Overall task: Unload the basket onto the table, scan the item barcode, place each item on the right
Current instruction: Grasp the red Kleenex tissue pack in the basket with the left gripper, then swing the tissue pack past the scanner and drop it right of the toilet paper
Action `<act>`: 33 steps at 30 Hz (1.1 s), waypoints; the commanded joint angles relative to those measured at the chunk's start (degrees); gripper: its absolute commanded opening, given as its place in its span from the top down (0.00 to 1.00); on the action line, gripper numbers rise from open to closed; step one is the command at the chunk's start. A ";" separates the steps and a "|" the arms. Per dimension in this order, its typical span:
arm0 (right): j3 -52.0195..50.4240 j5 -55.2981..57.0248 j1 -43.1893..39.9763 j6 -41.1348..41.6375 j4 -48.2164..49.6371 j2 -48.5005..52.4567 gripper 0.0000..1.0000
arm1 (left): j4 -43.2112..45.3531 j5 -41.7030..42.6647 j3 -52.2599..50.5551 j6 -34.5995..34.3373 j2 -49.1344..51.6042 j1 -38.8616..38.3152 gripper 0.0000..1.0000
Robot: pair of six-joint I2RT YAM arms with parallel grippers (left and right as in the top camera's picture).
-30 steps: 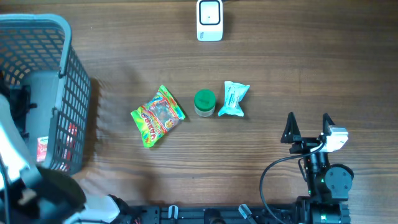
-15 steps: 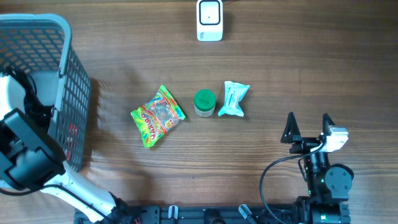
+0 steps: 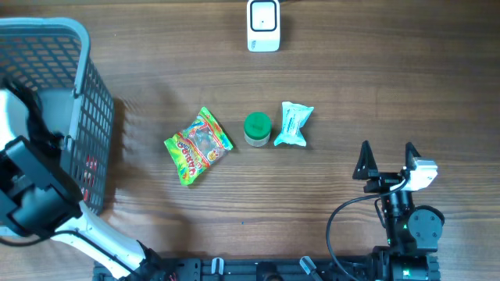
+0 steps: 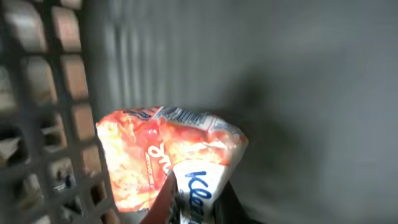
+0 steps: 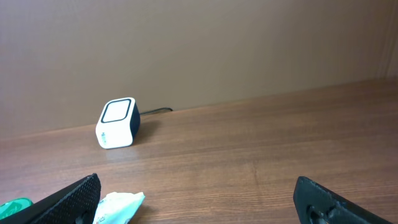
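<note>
In the left wrist view my left gripper (image 4: pixel 194 205) is down inside the grey basket (image 4: pixel 37 124), shut on a tissue packet (image 4: pixel 199 182) with blue lettering. The packet is orange-red and white. From overhead the left arm (image 3: pixel 31 195) hides the gripper and the packet. The white barcode scanner (image 3: pixel 263 25) stands at the table's far edge and shows in the right wrist view as well, scanner (image 5: pixel 117 122). My right gripper (image 3: pixel 387 160) hovers open and empty at the near right.
On the table's middle lie a colourful candy bag (image 3: pixel 198 146), a green-lidded jar (image 3: pixel 257 129) and a teal tissue pack (image 3: pixel 294 125). The basket (image 3: pixel 87 101) fills the left side. Bare wood lies between the items and the scanner.
The left arm swung lower into the basket and its jaws closed on the tissue packet. The right arm and the table items have not moved.
</note>
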 commanded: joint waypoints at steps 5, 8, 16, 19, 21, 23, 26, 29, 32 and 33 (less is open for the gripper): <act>-0.04 0.61 -0.13 0.33 0.13 -0.28 0.00 | -13.81 7.28 40.81 -3.41 -9.57 -1.49 0.96; -0.04 0.61 -0.13 0.33 0.13 -0.28 0.00 | -14.40 5.46 41.51 -7.82 -17.18 -7.21 0.96; -0.04 0.61 -0.13 0.31 0.13 -0.28 0.00 | -15.61 -33.22 41.48 -15.50 -24.30 -43.82 0.96; -0.04 0.61 -0.13 0.35 0.13 -0.28 0.00 | -15.63 -17.79 41.38 -15.37 -21.27 -55.95 0.96; -0.04 0.61 -0.13 0.31 0.13 -0.28 0.00 | -14.93 -9.38 41.38 -11.87 -16.41 -62.49 0.96; -0.04 0.61 -0.13 0.33 0.13 -0.28 0.00 | -11.89 -7.10 41.38 -7.52 -10.62 -67.69 0.96; -0.04 0.61 -0.13 0.33 0.13 -0.28 0.00 | -3.52 0.07 41.38 0.76 -2.29 -72.52 0.96; -0.04 0.61 -0.13 0.33 0.13 -0.28 0.00 | 7.54 19.08 41.38 8.83 5.86 -75.03 0.96; -0.04 0.61 -0.13 0.33 0.13 -0.28 0.00 | 13.03 35.41 41.38 14.27 10.54 -75.87 0.96; -0.04 0.61 -0.13 0.33 0.13 -0.28 0.00 | 14.32 40.70 41.38 16.02 11.96 -76.24 0.96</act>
